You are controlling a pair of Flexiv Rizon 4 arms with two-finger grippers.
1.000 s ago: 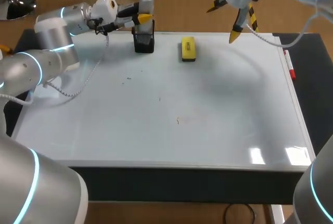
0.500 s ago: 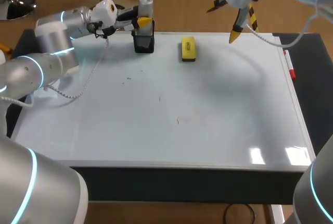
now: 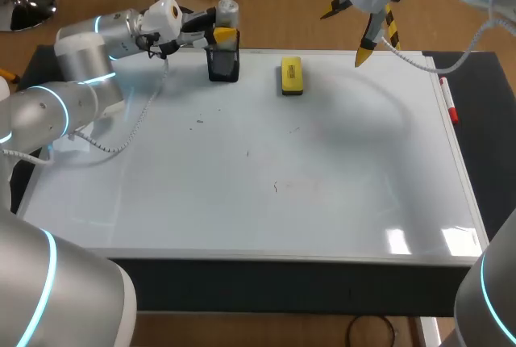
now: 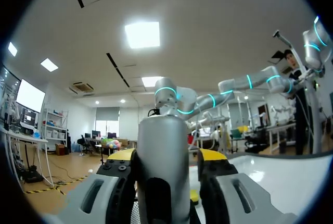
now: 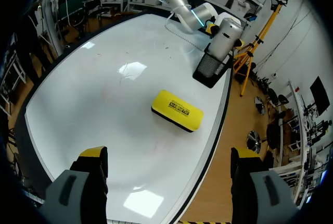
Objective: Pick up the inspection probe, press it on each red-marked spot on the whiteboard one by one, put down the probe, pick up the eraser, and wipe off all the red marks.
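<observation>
Nearest to you, the whiteboard [image 3: 322, 218] covers the table. It carries a few tiny strokes [image 3: 275, 188] around its middle, too small for you to judge their colour. A red marker [image 3: 448, 103] lies along the board's right edge.

Farther back, the yellow eraser [image 3: 291, 76] lies flat near the far edge, with nothing touching it. In the right wrist view it sits ahead of the fingers [image 5: 177, 110].

Just to its left stands the black mesh holder [image 3: 223, 64]. Your left gripper [image 3: 223, 28] is above it, opening to let go of the silver inspection probe [image 3: 228, 10]. In the left wrist view the yellow-tipped fingers [image 4: 120, 156] stand open around the probe's barrel [image 4: 163, 146]. The probe stands upright in the holder.

Your right gripper [image 3: 345, 34] hangs above the far right of the board, well apart from the eraser. Its fingers are spread wide and hold nothing.
</observation>
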